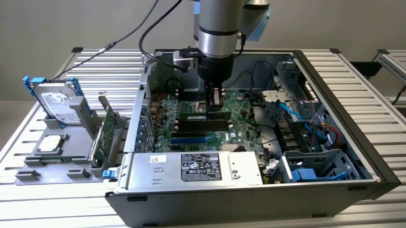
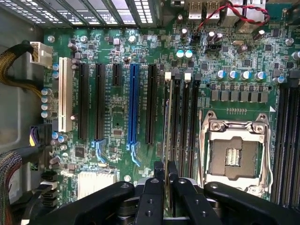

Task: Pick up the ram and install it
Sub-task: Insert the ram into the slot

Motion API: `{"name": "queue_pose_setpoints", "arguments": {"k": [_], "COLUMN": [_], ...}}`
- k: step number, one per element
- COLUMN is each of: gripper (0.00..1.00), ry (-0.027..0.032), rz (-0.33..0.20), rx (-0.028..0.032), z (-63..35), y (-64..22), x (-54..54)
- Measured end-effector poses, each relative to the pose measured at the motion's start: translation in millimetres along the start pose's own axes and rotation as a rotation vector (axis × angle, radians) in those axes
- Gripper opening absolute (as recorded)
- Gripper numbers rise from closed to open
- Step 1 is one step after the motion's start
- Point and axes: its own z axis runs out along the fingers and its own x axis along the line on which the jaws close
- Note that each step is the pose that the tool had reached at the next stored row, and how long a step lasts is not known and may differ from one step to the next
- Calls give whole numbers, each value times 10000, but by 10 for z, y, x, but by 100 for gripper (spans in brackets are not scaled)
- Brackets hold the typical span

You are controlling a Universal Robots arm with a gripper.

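Note:
The ram [image 1: 204, 115] is a narrow green stick with black chips. It stands on edge over the black memory slots [image 1: 203, 126] of the motherboard [image 1: 184, 137], inside the open computer case. My gripper [image 1: 216, 102] reaches straight down from the arm and is shut on the stick's middle. In the wrist view the ram [image 2: 167, 122] appears edge-on as a thin line along a slot, running in between my two black fingertips [image 2: 158, 174], which press its sides. I cannot tell whether the stick sits fully in the slot.
An empty CPU socket [image 2: 234, 154] lies beside the memory slots, with a blue expansion slot [image 2: 133, 108] on their other side. A power supply [image 1: 197, 166] fills the case front, with drive bays and cables [image 1: 298, 128] at the exterior view's right. Outside, a grey rack holds a hard drive [image 1: 57, 102] and a wider green card [image 1: 104, 135].

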Motion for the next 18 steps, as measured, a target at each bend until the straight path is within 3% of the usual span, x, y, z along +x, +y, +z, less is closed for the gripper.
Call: {"name": "queue_pose_setpoints", "arguments": {"k": [10,18], "gripper": [14,14], "ry": [49,56], "rz": [1,-4], "rx": [-2,-43], "z": [173,186], "y": [5,10], "x": [-66,-70]}}
